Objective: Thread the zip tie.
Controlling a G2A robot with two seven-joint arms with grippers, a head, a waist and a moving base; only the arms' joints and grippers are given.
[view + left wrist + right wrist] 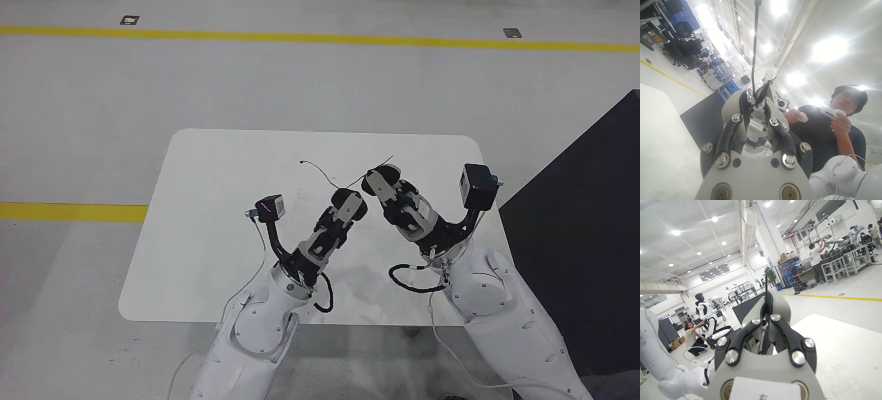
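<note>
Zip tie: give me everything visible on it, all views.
The zip tie is a thin black plastic strap with ribbed teeth, held in the air above the white table. The left gripper is part open and the right gripper is shut on it, close together. A free, slightly curved length sticks out past each gripper. Whether it is already threaded cannot be told.

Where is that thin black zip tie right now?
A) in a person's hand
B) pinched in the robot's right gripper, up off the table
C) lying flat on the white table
B: the zip tie sticks out of the part-open left gripper, and the right gripper is shut on it, above the table.
</note>
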